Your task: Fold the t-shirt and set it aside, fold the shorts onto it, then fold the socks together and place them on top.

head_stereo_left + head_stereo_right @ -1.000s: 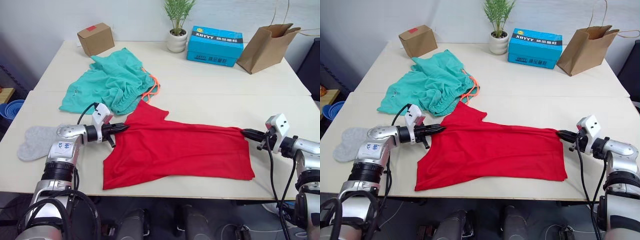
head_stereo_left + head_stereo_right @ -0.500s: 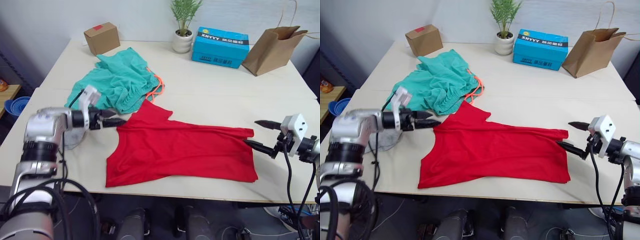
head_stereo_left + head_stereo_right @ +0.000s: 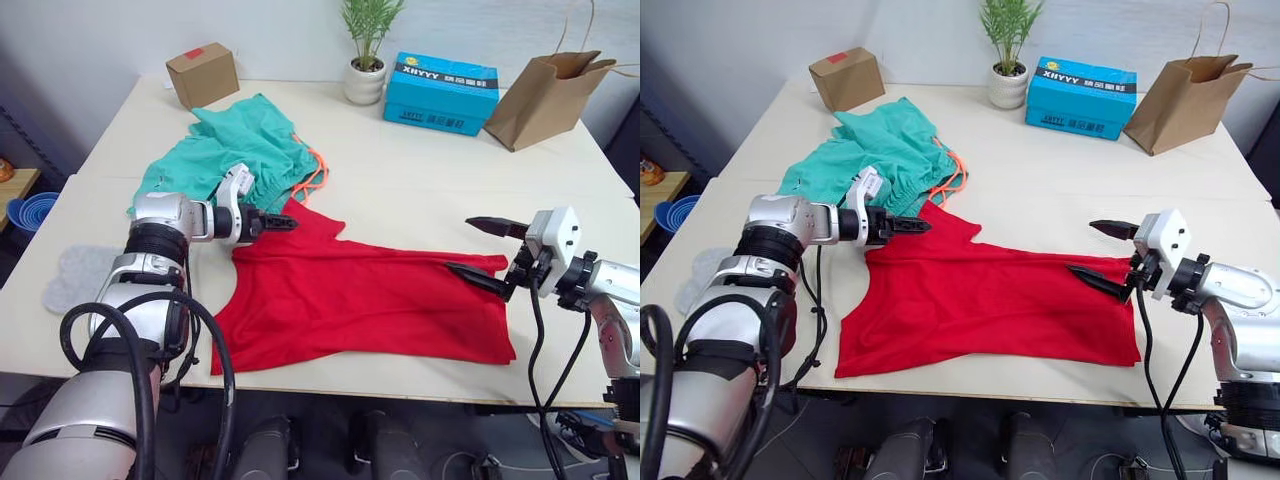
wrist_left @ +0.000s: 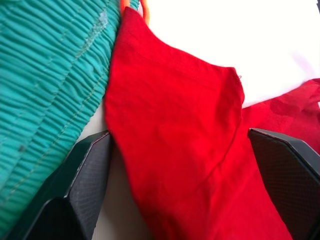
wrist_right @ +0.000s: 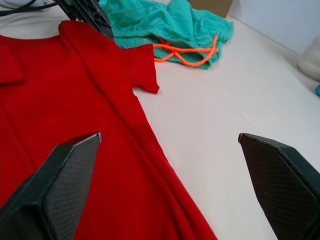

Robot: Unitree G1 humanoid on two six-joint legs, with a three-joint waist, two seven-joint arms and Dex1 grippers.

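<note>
I had let go of the t-shirt (image 3: 370,300); both my left end effector (image 3: 285,222) and right end effector (image 3: 480,250) gaped empty above it. The first fold looked unfinished, so I judged a fresh grasp was needed.

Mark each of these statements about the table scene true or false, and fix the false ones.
1. The red t-shirt lies spread on the table, not yet folded into a compact stack. True.
2. The right gripper is shut on the t-shirt's hem. False: its fingers stand wide apart, one above the cloth and one low at its edge.
3. The teal shorts are folded on top of the t-shirt. False: they lie crumpled behind it, beside its sleeve.
4. The left gripper is at the sleeve end of the t-shirt, next to the shorts. True.
5. A blue box stands between a potted plant and a brown paper bag. True.
</note>
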